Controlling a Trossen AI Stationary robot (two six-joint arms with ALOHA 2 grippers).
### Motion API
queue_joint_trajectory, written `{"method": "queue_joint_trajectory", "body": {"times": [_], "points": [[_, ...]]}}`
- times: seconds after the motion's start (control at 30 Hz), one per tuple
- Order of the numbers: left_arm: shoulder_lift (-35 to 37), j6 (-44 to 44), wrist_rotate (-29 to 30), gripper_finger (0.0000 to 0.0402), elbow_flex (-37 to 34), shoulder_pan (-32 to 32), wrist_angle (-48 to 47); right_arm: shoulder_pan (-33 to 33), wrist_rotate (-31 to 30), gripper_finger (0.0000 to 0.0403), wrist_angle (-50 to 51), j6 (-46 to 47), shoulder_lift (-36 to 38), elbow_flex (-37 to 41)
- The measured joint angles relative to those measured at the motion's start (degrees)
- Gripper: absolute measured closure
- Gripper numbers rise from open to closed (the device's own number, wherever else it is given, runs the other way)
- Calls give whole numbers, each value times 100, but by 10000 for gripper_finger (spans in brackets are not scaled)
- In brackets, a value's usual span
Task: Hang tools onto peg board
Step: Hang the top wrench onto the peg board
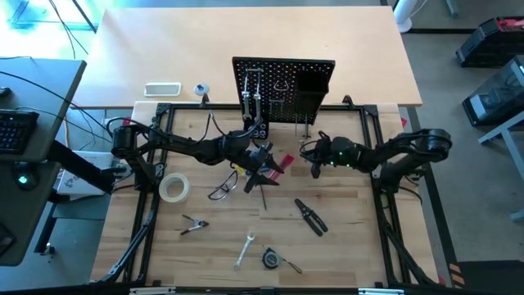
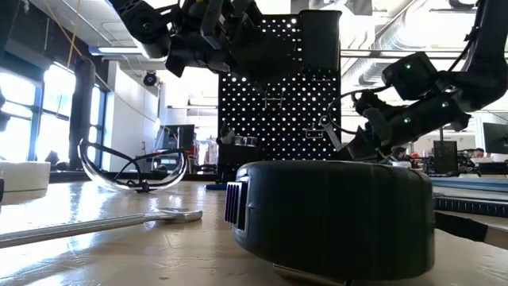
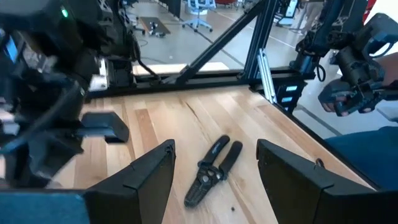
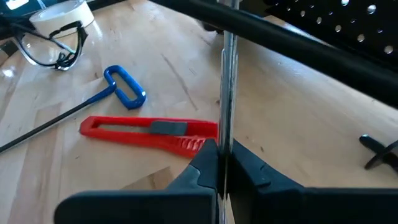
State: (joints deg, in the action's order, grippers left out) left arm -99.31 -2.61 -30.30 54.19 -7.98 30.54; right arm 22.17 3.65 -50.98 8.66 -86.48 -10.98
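Peg board [image 1: 283, 88] stands upright; right gripper [image 4: 222, 163] clamps a thin silver wrench [image 4: 228, 74] near it; left gripper [image 3: 214, 171], jaws wide, hovers over red utility knife.

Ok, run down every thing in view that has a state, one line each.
left gripper: open, empty, above the red utility knife.
right gripper: shut on a thin silver wrench, held near the peg board.
red utility knife: lying flat on the table.
blue-handled hex key: lying flat beside it.
clear glasses: on the table, unhung.
tape roll: flat on the table.
tape measure: on the table.
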Motion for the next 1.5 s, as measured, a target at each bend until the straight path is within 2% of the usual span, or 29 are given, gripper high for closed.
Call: {"method": "queue_joint_trajectory", "body": {"times": [1.07,1.5], "points": [[0,-212,197,183,0,7,-288,1307,1053,398,-65,-466,7,152],[0,-212,227,183,0,7,-284,1423,1131,397,400,-760,7,-306]]}}
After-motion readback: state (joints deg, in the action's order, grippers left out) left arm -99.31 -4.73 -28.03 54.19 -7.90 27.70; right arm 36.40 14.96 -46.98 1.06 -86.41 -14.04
